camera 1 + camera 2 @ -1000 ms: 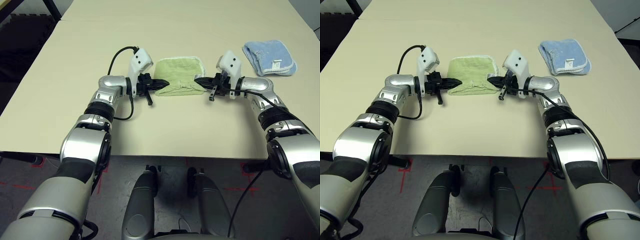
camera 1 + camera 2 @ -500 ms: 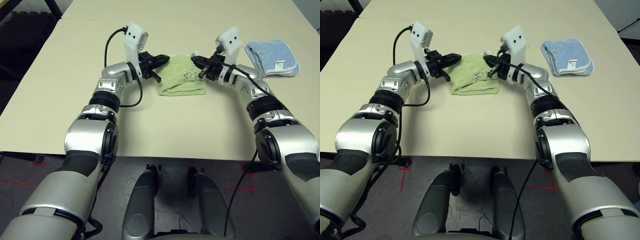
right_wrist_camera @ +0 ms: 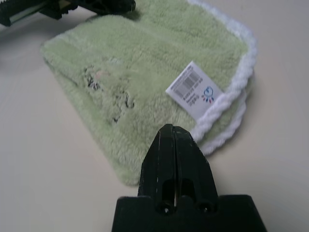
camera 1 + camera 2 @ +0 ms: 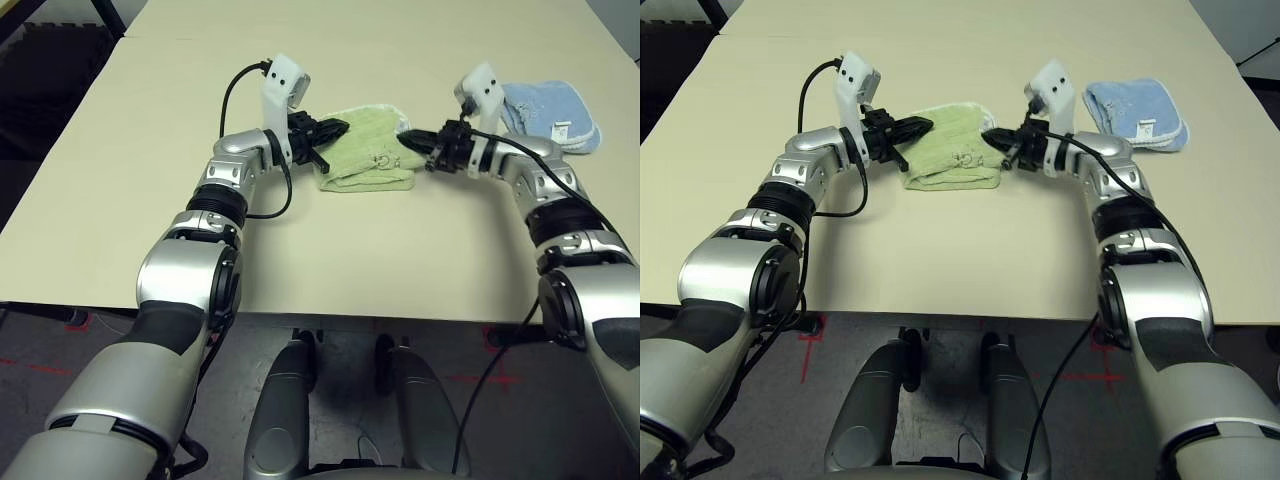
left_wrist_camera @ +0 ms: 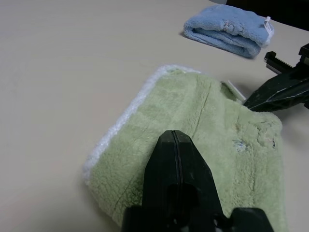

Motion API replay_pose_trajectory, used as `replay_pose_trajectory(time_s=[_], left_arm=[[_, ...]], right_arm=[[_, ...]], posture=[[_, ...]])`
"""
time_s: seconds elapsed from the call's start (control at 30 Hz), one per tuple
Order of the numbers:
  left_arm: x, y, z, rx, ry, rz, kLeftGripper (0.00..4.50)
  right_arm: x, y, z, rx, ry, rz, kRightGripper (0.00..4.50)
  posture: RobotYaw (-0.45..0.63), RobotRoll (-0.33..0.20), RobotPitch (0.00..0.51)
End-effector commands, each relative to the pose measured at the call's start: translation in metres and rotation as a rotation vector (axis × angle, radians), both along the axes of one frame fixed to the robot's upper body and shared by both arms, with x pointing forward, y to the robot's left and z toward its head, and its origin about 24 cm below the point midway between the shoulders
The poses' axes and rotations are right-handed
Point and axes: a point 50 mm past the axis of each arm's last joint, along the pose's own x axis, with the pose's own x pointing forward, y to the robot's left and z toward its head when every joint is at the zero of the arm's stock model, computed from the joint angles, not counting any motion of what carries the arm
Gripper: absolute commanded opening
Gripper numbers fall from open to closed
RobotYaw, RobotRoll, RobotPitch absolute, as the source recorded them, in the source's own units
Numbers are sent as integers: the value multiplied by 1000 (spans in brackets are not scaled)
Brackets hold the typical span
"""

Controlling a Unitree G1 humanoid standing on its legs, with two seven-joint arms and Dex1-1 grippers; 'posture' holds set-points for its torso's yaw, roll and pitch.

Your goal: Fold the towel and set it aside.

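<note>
The light green towel lies folded on the table, with a thick fold along its near edge. Its white scalloped edging and a white label show on the right side, and the small dark embroidery faces up. My left gripper is shut, its tip just over the towel's far left part. Shut as well, my right gripper points at the towel's right edge. No cloth shows between either pair of fingers.
A smaller light blue folded towel lies to the right, just behind my right forearm. The beige table stretches wide on all sides, and its front edge runs close to my body.
Both grippers swung from the towel's near corners up and toward its far side, then settled lower at its left and right. The towel's near half now lies folded over.
</note>
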Motion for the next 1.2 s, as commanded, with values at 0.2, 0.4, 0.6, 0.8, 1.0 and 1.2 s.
replay_pose_trajectory(time_s=[0.2, 0.4, 0.6, 0.8, 1.0, 1.2], left_arm=[[-4, -1, -1, -2, 2, -76, 16], [-5, 3, 0, 0, 0, -100, 16], [-6, 8, 2, 6, 0, -108, 16], [-5, 9, 2, 12, -12, -82, 16], [-3, 6, 15, -46, -37, -65, 16], [-1, 8, 25, -57, -48, -43, 16]], right_arm=[[-8, 14, -11, -30, 23, 27, 0], [-14, 15, -26, -33, 57, 21, 0], [-23, 15, -34, -54, 89, 37, 0], [-13, 13, 1, 48, -20, 10, 0], [-12, 10, 53, 207, -67, 142, 0], [2, 13, 67, 185, -112, 72, 0]], posture=[[43, 0, 252], [48, 0, 250], [46, 0, 248], [43, 0, 243], [46, 0, 240], [49, 0, 237]])
